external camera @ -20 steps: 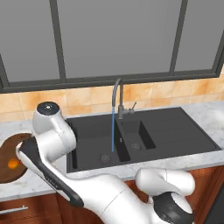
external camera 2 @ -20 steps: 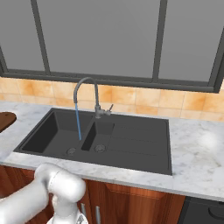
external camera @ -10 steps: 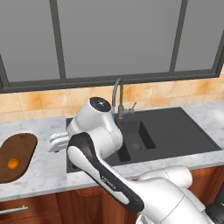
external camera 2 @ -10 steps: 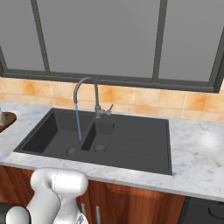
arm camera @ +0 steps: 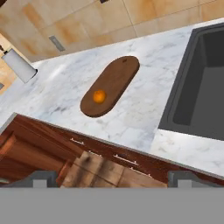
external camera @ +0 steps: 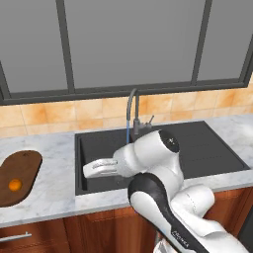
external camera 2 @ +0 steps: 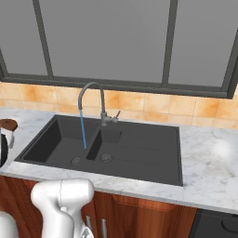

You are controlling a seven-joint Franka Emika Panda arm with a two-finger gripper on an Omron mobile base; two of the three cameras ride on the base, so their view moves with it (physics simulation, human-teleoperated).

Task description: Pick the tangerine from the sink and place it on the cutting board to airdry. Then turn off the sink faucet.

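One tangerine point(external camera: 15, 185) rests on the cutting board point(external camera: 22, 170), left of the sink point(external camera: 94, 148) | gripper point(external camera: 99, 168) over the sink, jaws wide apart, empty | faucet point(external camera 2: 90, 100) running

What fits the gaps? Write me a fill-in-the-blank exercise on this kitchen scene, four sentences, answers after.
1. The tangerine lies on the ______.
2. A thin stream of ______ runs from the faucet into the sink.
3. The cutting board rests on the marble ______.
4. The gripper hovers with its jaws ______ and nothing between them.

Missing words: cutting board; water; counter; open
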